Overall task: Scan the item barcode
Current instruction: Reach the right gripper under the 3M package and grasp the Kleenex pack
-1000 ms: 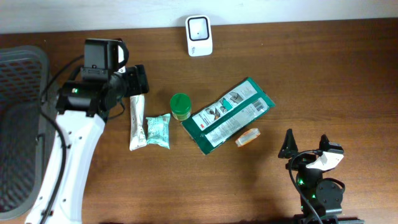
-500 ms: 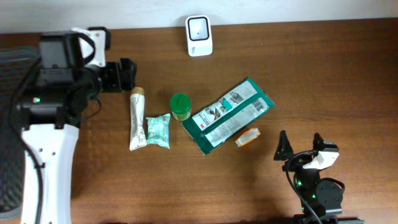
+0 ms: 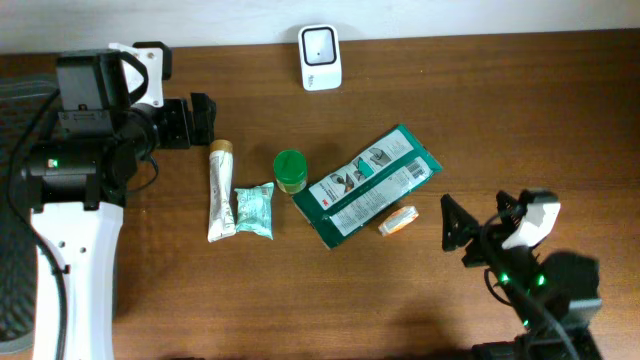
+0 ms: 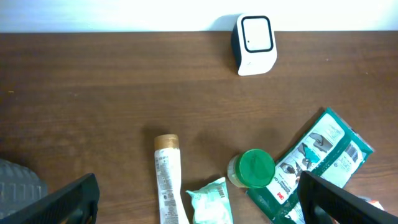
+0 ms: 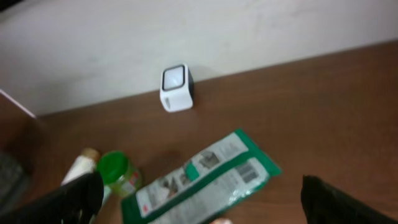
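The green packet [image 3: 366,186] lay flat and slantwise at the middle of the table [image 3: 520,110], its barcode face up at the end nearer the right arm. It was well apart from the white scanner [image 3: 320,44] standing at the back edge. Nothing had been lifted yet, and the likely trouble lay in the crowding. A small orange item [image 3: 398,220] lay just beside the packet's near edge and a green-lidded jar [image 3: 290,170] sat just beside its left corner. Fingers coming down on so flat and thin a packet could skid off it or knock either neighbour. A limp packet might also droop and turn its barcode away from the scanner's window. The right gripper [image 3: 478,216] hovered to the right of the orange item, fingers spread wide and holding nothing, pointed toward the packet. The left gripper [image 3: 184,90], likewise spread and empty, hung over the table's left end, near the top of a tube [image 3: 220,190] that lay beside a small pouch [image 3: 254,210].
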Action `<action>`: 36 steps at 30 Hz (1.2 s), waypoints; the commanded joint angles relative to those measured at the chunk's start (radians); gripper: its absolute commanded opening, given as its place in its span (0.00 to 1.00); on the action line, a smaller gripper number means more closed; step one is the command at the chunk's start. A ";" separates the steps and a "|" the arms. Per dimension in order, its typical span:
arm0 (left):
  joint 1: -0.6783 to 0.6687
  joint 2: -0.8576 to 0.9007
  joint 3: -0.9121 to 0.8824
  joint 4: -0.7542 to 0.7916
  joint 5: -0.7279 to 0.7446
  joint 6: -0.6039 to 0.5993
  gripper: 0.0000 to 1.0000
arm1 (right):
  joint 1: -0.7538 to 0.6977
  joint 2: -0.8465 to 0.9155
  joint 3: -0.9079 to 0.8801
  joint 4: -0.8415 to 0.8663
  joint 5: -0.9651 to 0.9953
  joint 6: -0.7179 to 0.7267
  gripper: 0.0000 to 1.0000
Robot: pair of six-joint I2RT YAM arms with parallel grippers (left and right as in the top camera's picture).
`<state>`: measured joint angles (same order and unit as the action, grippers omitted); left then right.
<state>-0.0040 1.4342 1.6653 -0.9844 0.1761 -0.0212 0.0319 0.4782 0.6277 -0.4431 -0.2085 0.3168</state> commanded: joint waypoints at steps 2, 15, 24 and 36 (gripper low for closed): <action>0.005 -0.011 0.015 0.002 -0.016 0.015 0.99 | 0.001 0.220 0.251 -0.159 -0.080 0.040 0.98; 0.005 -0.011 0.015 0.001 -0.016 0.015 0.99 | 0.001 0.694 0.844 -0.784 -0.182 0.028 0.98; 0.005 -0.011 0.015 0.001 -0.016 0.015 0.99 | 0.042 0.830 0.848 -0.737 -0.195 0.121 0.81; 0.005 -0.011 0.015 0.001 -0.016 0.015 0.99 | 0.345 1.268 0.848 -0.657 -0.011 0.352 0.18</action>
<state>-0.0040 1.4342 1.6653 -0.9844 0.1642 -0.0212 0.3336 1.6581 1.4609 -1.1175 -0.2543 0.6159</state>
